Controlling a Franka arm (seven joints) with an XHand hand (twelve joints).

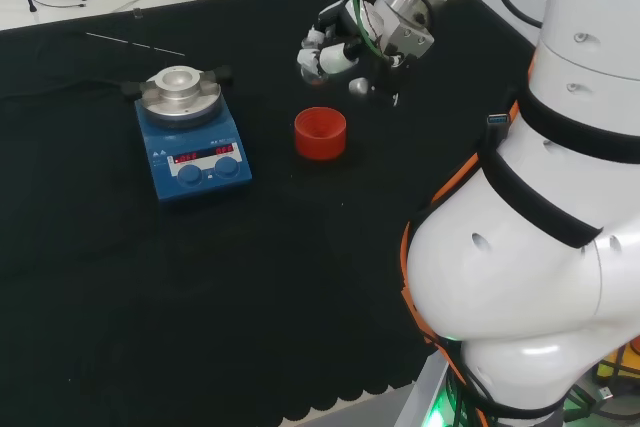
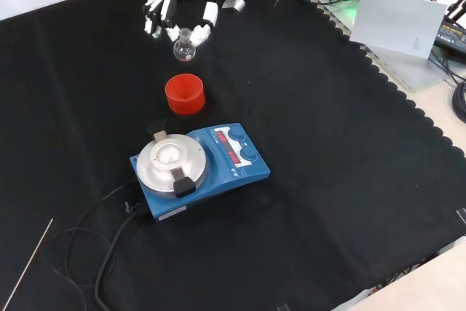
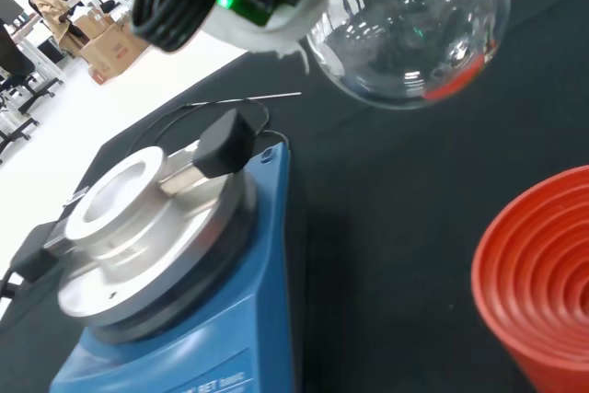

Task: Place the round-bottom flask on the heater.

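the hand (image 2: 182,6) holds a clear round-bottom flask (image 2: 183,47) above the black cloth (image 2: 349,180), its fingers (image 2: 209,14) curled around the flask's neck, with the round bulb hanging below them. in the front view the flask sits just beyond the red ribbed ring stand (image 2: 184,94), and that stand lies between the flask and the blue heater (image 2: 199,167). the stand is bare, and the flask is clear of it.

the heater rests flat on the cloth, nearer the front camera than the stand, with its round silver top plate (image 2: 170,161) uncovered and a black cable (image 2: 109,245) trailing from it toward the camera. in the head view the heater (image 1: 190,137) lies to the left of the stand (image 1: 320,133), and the hand (image 1: 330,47) hovers just beyond the stand and slightly right of it, with the white arm (image 1: 540,247) in the foreground on the right.

from the wrist, the flask's glass bulb (image 3: 409,29) looms close, with the heater's silver plate (image 3: 147,227) and a black clamp piece (image 3: 224,142) on its rim lying past it and the red stand (image 3: 538,287) to one side. a thin pale rod (image 1: 135,44) lies on the cloth beyond the heater in the head view.
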